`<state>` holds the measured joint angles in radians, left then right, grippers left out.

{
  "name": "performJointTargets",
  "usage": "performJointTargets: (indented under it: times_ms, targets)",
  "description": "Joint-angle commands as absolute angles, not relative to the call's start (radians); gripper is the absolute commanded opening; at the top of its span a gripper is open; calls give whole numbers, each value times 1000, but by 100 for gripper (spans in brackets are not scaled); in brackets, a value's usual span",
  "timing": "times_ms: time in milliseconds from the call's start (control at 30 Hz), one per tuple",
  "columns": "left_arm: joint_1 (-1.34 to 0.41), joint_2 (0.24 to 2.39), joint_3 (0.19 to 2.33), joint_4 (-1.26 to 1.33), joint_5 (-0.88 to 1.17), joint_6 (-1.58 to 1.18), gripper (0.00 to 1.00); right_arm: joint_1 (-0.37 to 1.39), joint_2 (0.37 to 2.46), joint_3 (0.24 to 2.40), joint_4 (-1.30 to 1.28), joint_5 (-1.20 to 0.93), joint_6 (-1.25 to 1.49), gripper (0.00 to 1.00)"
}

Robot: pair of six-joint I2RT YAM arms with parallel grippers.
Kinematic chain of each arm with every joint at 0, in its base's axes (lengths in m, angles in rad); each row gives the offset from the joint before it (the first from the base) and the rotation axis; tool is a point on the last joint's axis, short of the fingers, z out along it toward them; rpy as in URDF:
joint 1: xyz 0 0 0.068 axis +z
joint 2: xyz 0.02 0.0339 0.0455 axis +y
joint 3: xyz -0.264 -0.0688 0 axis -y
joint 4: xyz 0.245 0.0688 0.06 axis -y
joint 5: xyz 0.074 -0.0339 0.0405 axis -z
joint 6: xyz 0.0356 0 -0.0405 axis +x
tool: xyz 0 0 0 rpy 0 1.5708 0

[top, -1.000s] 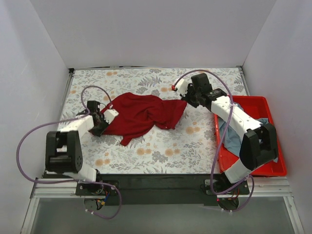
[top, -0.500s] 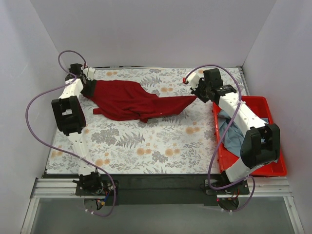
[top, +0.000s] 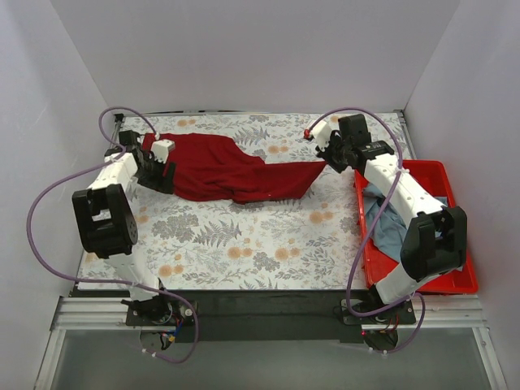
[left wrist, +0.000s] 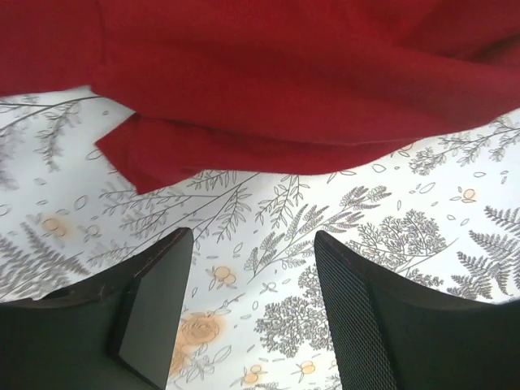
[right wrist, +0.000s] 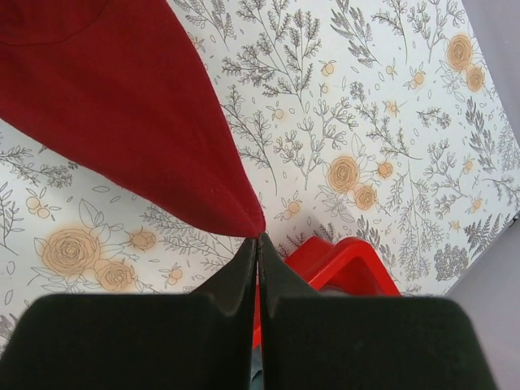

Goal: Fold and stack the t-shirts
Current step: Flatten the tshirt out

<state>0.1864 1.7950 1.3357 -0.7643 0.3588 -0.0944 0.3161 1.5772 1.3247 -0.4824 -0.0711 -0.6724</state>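
Jaws tight on t-shirt [right wrist: 122, 106] tip: right gripper [right wrist: 258, 240]

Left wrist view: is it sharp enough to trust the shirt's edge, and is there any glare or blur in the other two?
Left wrist view: dark red t-shirt edge crisp, soft shadow beneath, left claw dark but its pad texture readable. Right wrist view: floral print sharp, no glare, right claw dark, pinched on the shirt's tip. Top external view: even light, no hard shadows.
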Motion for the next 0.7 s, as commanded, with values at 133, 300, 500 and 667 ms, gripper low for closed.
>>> performJointTargets:
  times_ms: [133, 300, 500, 667]
  targets:
    - [150, 1874, 1361, -678, 370, -57, 63, 316, 1565, 1408, -511, -84, -647, 1]
    - [115, 1928, 1385, -640, 313, -32, 64, 316, 1577, 1419, -515, -83, -643, 1]
    - [100, 1963, 1370, -612, 305, -18, 59, 314, 1589, 1422, -522, -81, -640, 1]
    - [97, 1964, 1359, -638, 256, -18, 7, 314, 1591, 1440, -529, -64, -643, 1]
